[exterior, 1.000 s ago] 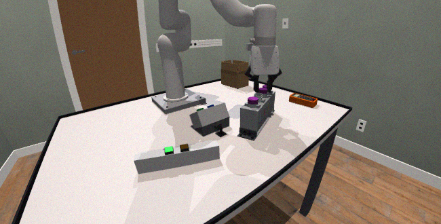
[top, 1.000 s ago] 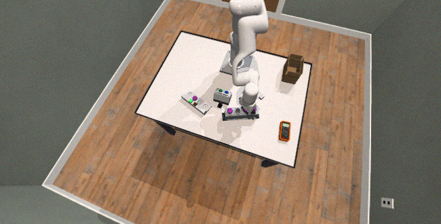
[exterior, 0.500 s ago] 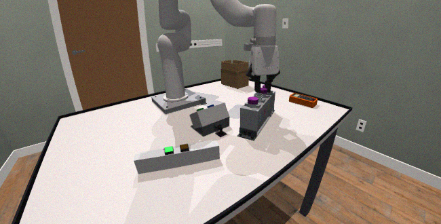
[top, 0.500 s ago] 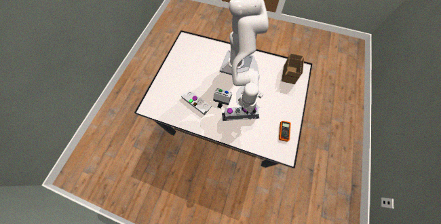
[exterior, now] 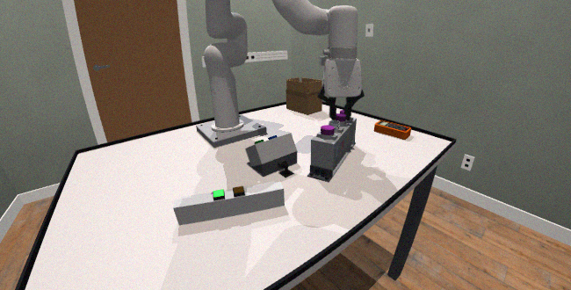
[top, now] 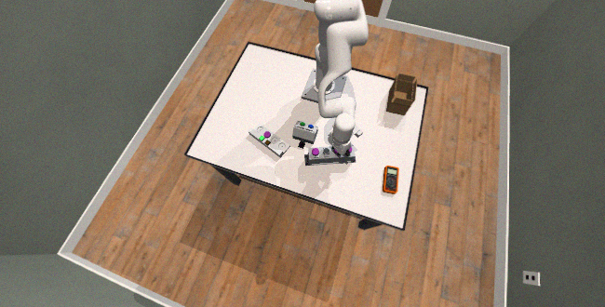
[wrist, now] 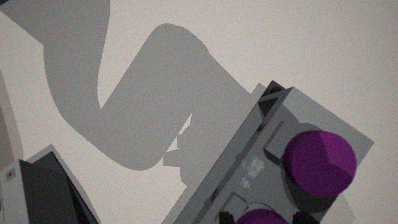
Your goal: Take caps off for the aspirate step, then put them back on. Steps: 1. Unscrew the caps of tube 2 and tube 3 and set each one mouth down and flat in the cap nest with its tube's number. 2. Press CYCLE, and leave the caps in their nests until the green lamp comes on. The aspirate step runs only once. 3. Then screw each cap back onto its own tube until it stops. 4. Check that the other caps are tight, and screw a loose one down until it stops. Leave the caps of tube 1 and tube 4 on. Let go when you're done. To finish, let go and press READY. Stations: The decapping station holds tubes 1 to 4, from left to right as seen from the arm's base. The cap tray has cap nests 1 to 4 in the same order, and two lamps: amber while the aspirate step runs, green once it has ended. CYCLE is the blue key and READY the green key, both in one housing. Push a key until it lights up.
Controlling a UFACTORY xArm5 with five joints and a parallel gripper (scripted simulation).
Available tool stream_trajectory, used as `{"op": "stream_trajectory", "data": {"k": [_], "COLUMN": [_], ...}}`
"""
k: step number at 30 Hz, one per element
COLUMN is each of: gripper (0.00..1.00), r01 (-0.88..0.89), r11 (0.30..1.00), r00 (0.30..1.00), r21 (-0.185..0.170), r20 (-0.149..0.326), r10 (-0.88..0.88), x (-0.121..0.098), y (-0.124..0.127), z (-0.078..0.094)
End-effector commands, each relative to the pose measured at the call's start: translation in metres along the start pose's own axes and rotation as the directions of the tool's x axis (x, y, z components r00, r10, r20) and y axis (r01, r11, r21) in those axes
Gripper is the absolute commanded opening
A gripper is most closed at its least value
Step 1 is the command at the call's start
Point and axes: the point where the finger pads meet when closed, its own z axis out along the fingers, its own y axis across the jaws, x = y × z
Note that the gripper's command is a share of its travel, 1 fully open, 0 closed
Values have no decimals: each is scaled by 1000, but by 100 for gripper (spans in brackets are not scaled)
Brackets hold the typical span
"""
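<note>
Tool [exterior: 340,115] was clamped on purple cap [exterior: 341,117], cap on its tube in decapping station [exterior: 327,153] straight under tool. Couldn't tell which tube number. Another capped tube [wrist: 320,162] sat just beside tool at station's end. Key housing [exterior: 273,149] near, off toward arm base. Cap tray [exterior: 228,207] further out on table [exterior: 110,214], green lamp [exterior: 218,194] lit, one cap [top: 266,134] in nest.

The bench [top: 261,78] is viewed from high overhead, obliquely from one side, and closely from the wrist.
</note>
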Motion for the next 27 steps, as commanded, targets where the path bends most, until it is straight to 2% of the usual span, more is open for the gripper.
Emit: {"op": "stream_trajectory", "data": {"k": [1,7,13,15,19,27], "gripper": [0,0,0,0,0,0], "r01": [-226,-468,-667,-667,-813,-954], "r11": [974,883,745,745,582,301], "r00": [974,883,745,745,582,301], "r21": [-2,-4,-6,-6,-8,-9], "r20": [9,8,7,7,6,3], "r10": [226,468,667,667,813,954], "x": [-1,-1,-1,-1,-1,-1], "y": [1,1,1,1,1,1], "z": [-1,-1,-1,-1,-1,-1]}}
